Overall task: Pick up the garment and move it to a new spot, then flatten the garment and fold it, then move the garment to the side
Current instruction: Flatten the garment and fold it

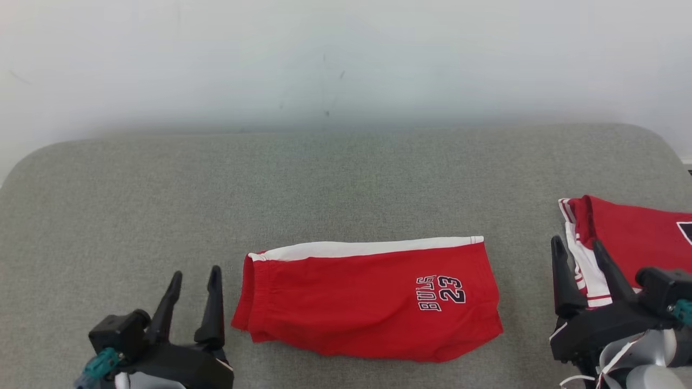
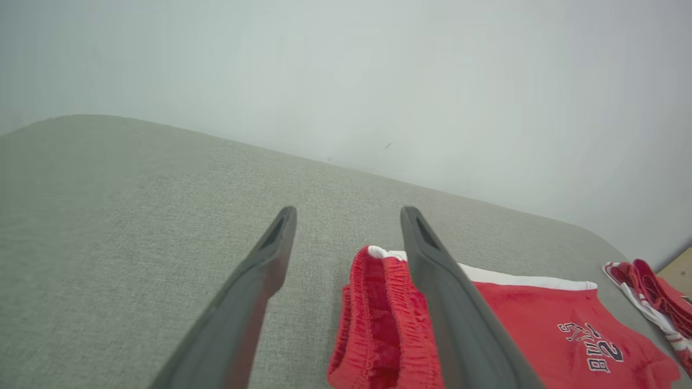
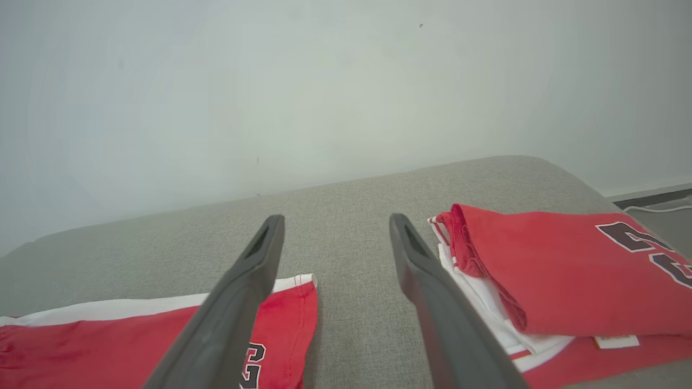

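Garment: red shorts (image 1: 373,300) laid folded at table (image 1: 346,183) front-centre — long axis left-right.
Left fingers (image 1: 212,302): spread wide, nothing held — waistband just beside, rightward.
Right fingers (image 1: 561,275): spread wide, nothing held; hem farther off.
Nearer arm: left, as judged.

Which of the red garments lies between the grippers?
The red shorts printed BULLS 23, between the left gripper and right gripper; the folded red jersey lies at the far right.

The folded red shorts (image 1: 367,302) bear "BULLS" and "23" in dark, white-edged lettering.
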### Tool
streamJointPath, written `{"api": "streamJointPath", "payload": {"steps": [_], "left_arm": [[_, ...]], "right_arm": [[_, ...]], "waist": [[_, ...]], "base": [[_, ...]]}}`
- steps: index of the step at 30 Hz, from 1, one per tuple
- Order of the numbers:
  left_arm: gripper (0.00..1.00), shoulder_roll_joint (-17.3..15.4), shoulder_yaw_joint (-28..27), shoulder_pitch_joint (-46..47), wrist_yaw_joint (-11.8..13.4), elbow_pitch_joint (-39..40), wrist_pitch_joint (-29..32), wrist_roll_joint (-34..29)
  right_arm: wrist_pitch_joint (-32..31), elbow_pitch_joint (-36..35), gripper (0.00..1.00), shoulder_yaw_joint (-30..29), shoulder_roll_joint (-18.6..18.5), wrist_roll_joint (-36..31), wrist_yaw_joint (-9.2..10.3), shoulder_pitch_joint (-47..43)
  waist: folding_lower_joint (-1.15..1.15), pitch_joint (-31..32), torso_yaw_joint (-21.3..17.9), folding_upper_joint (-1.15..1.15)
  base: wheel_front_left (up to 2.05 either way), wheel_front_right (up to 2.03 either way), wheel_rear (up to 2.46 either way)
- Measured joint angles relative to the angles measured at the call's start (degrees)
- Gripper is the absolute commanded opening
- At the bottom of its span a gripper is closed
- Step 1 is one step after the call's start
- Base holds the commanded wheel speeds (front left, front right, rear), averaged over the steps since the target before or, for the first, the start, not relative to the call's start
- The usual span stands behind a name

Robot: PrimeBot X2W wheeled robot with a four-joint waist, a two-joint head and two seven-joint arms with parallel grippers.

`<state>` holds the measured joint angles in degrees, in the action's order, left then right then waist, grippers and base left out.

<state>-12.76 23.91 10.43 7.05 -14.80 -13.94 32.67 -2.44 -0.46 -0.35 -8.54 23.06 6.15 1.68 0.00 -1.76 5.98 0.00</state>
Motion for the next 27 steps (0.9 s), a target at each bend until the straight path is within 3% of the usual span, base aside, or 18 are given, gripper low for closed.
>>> {"api": "streamJointPath", "payload": {"steps": [12, 27], "left_arm": [[1.00, 2.0, -2.5, -5.6, 0.0, 7.4, -0.2, 0.3], [1.00, 0.9, -1.5, -7.3, 0.1, 11.1, -0.4, -4.6]], "right_arm": [[5.7, 2.3, 1.00, 0.2, 1.8, 0.1, 0.40, -1.5], [8.5, 2.6, 1.00, -0.2, 1.9, 0.1, 0.14, -1.6]], "waist": [[0.00, 2.7, -1.8, 0.00], [0.00, 1.1, -2.8, 0.00]], "base": [[0.00, 0.00, 0.00], [0.00, 0.00, 0.00]]}}
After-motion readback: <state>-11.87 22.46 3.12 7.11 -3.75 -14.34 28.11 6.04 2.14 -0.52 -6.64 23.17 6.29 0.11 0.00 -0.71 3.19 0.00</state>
